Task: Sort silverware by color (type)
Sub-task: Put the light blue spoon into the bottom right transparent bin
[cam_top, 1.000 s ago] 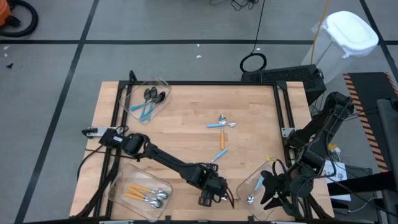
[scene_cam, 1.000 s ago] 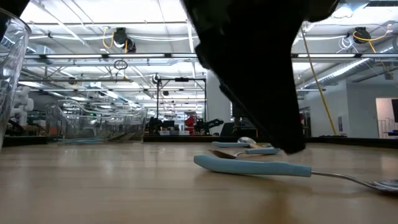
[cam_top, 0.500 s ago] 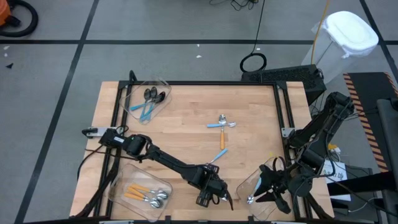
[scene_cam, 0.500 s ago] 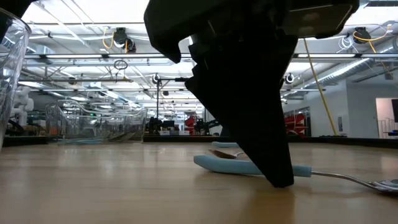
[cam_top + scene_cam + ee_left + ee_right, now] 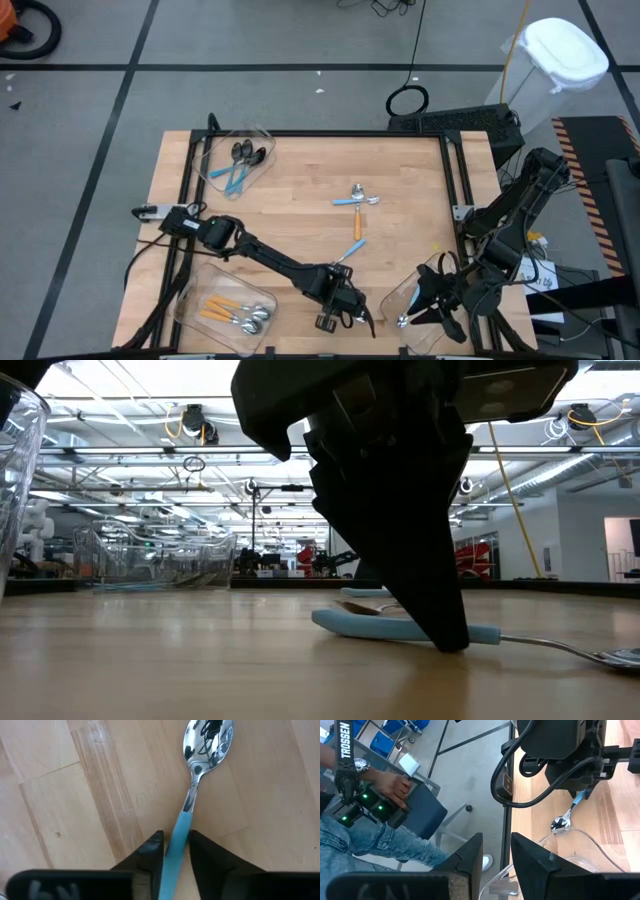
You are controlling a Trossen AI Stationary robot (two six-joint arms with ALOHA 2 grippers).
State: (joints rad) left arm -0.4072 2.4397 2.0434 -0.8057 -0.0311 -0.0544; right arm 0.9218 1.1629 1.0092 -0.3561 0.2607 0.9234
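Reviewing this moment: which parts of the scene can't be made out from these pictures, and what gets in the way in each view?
- High view: the blue-handled spoon under the left gripper is covered by the arm.
- Left wrist view: the handle's end runs off the picture's edge between the fingers.
- Low view: the left gripper blocks the loose spoons behind it.
- High view: what the bin under the right gripper holds; the arm covers it.

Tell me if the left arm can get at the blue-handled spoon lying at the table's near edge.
Probably yes. The left tool is already down at the table, its fingers on either side of the spoon handle, with bare wood around it. The right tool sits off at a bin, out of the way.
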